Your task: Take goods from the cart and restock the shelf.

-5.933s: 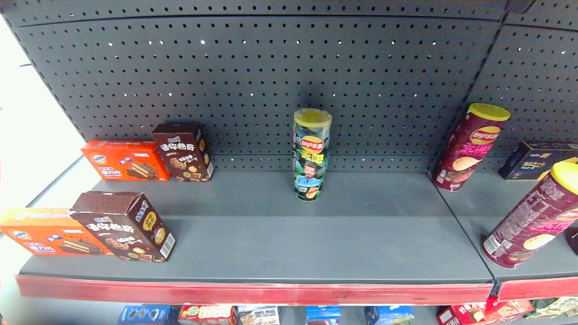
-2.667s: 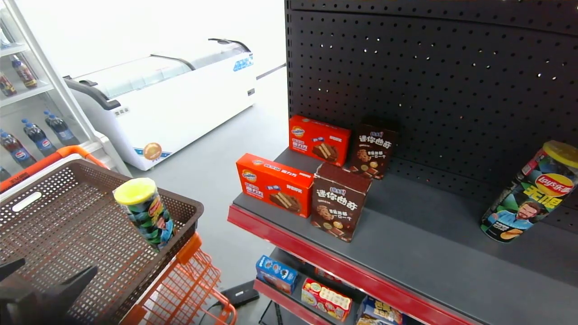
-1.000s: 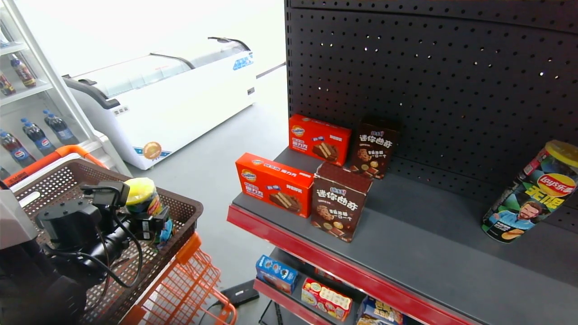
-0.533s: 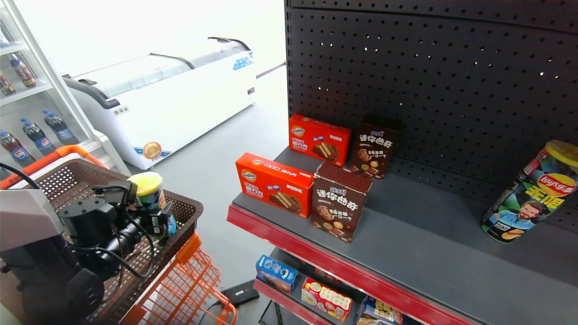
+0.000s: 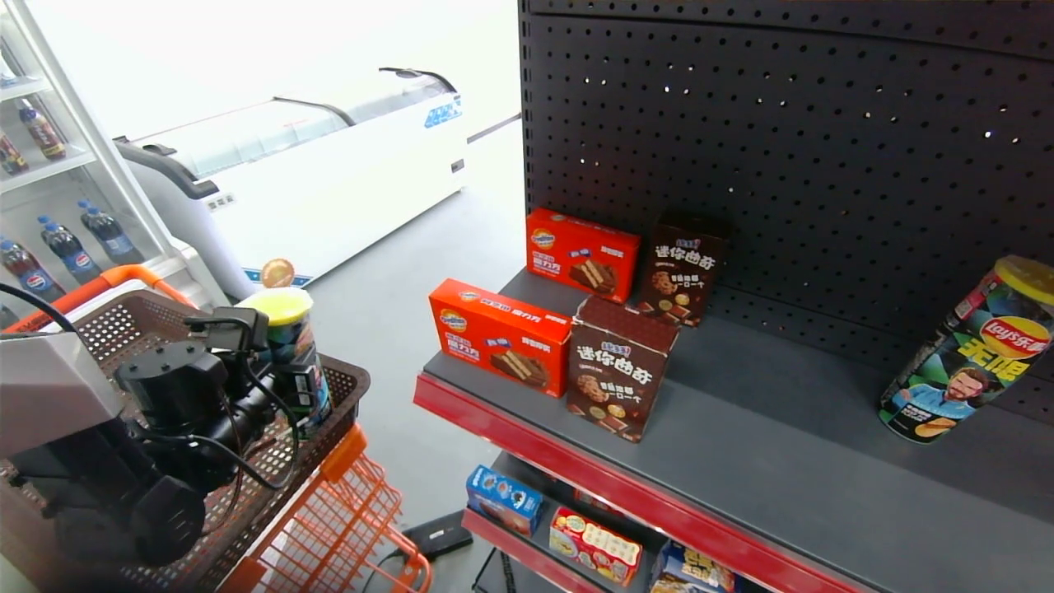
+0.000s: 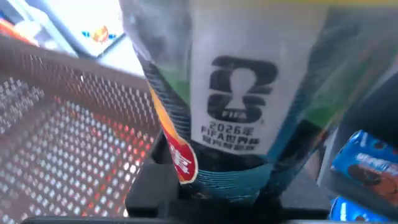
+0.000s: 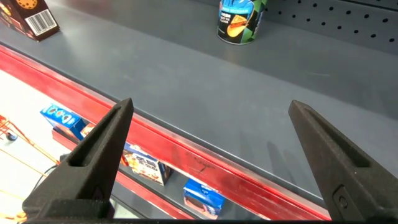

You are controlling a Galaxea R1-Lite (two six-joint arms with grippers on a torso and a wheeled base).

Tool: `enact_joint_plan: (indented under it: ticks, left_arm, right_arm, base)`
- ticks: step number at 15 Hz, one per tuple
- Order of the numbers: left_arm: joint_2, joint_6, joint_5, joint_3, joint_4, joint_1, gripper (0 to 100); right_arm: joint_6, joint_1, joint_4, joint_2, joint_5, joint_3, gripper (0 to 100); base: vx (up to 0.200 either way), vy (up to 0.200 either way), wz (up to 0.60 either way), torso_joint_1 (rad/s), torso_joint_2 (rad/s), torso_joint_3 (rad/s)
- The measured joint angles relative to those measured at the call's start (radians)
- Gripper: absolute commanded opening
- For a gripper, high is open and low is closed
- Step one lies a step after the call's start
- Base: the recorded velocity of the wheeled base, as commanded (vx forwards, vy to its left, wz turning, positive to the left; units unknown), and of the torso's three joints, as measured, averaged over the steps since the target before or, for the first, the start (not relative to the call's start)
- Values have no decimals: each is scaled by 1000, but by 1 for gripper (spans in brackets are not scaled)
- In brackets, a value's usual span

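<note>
So, well left of the shelf sits the cart, and the left gripper is clamped round the chips can, held upright at the cart's side nearest the shelf. At the shelf's left end are two orange boxes and two brown boxes. Farther right, at the shelf's back, a second chips can stands. The right gripper hangs over the shelf's front edge, jaws spread wide with nothing in them.
</note>
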Motion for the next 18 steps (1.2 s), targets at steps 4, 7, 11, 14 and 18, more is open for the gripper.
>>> enact_joint_plan:
  ticks: [4,7,11,14,18]
  left_arm:
    - [-166,36,-13,-45,145,-32,0]
    - [-294,38,-36,-121,262,-85,0]
    - [-469,-13,-185,-220,611,-199,0]
    - [-540,-24,-357,-244,642,-263,0]
    - [-587,-80,-408,-222,634,-340,0]
  right_arm:
    - [0,-1,0,0,0,0,100]
    - [0,-1,0,0,0,0,100]
    - [0,0,0,0,0,0,100]
    - [0,0,0,0,0,0,100]
    - [0,0,0,0,0,0,100]
  base:
    - [0,0,0,0,0,0]
    - [0,0,0,0,0,0]
    - [0,0,0,0,0,0]
    - [0,0,0,0,0,0]
    - [0,0,0,0,0,0]
